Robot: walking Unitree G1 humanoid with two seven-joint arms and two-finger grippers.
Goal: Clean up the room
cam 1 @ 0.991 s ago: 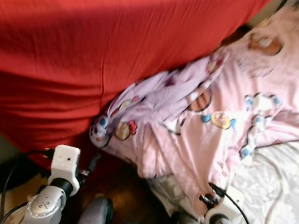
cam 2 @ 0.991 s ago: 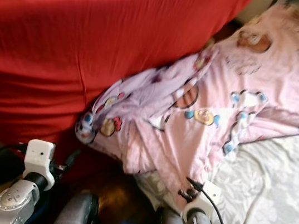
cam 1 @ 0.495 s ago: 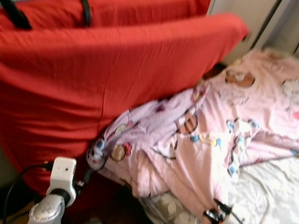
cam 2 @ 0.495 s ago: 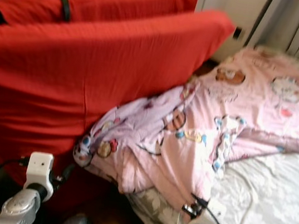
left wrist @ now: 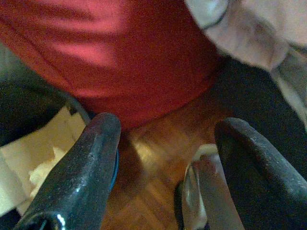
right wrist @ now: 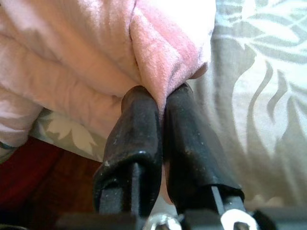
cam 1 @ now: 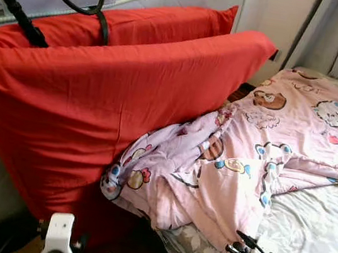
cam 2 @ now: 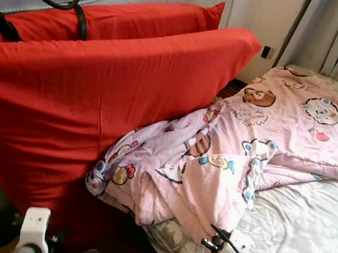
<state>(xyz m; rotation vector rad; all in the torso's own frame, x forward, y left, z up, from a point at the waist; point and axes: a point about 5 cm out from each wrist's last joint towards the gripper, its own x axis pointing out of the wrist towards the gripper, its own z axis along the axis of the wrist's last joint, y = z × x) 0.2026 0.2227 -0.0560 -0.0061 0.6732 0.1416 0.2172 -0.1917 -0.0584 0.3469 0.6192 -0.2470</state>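
two grippers, one pinching the blanket

right gripper (right wrist: pixel 160 103) has its fingers pressed together on a fold of the pink blanket (cam 1: pixel 261 147), which lies crumpled along the bed's (cam 1: pixel 318 238) near edge against the red cushion (cam 1: pixel 110 92). to do this well: keep the pinch firm, pull the fold out across the bed, away from the cushion, slowly so it doesn't slip. left gripper (left wrist: pixel 168 143), fingers spread, holds nothing and hangs over the wood floor (left wrist: pixel 158 158). wrist views show both grips; eye views show the blanket's spread.
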